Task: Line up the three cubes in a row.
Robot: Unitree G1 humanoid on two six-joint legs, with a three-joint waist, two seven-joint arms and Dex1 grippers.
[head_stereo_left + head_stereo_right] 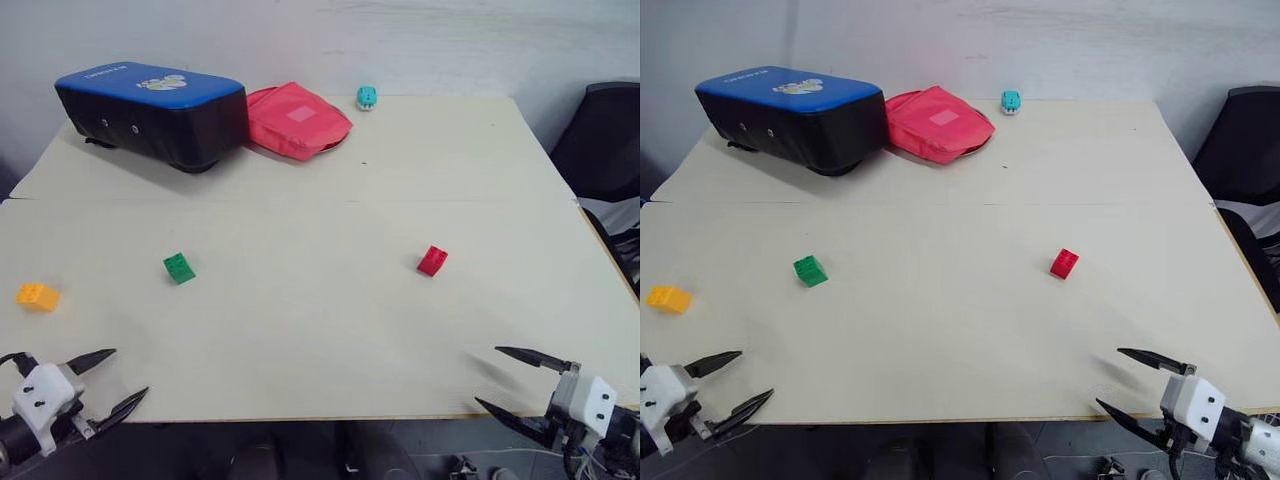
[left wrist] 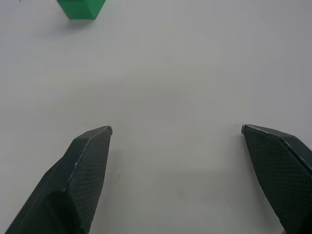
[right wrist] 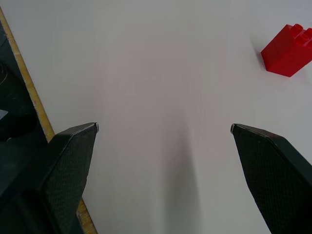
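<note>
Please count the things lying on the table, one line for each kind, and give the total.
Toy bricks: 3 (red brick, green brick, orange-yellow brick)
Blue and black case: 1
Red fabric pouch: 1
Small teal toy: 1
Total: 6

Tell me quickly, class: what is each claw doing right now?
Left claw: open, holding nothing.
Right claw: open, holding nothing.
</note>
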